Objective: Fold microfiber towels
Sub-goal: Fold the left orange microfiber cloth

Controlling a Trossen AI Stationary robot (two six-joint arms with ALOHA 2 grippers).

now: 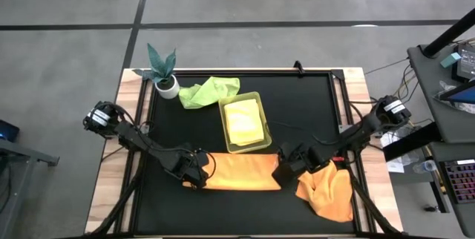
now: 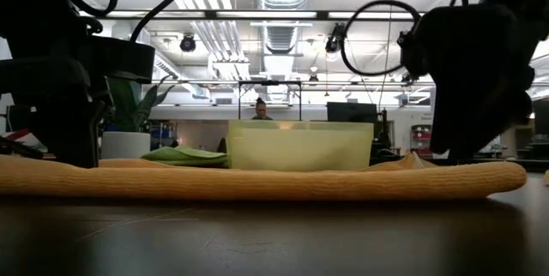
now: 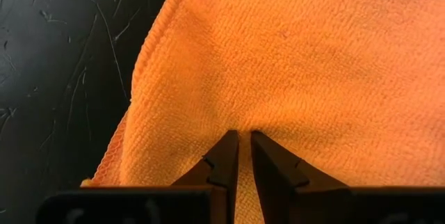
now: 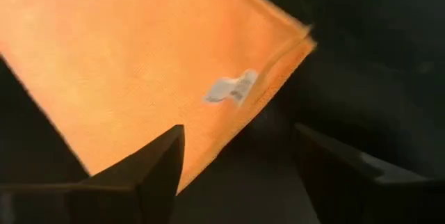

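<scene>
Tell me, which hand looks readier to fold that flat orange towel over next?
Probably the left hand: it is pinched shut on the orange towel. The right hand stands open at the other end.

Grey floor (image 1: pixel 245 1) surrounds the table; ceiling ducts (image 2: pixel 279 32) and lights hang overhead.

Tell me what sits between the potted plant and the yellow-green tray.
The crumpled light green towel lies between the potted plant and the tray, touching the tray's corner; the high view shows it.
</scene>
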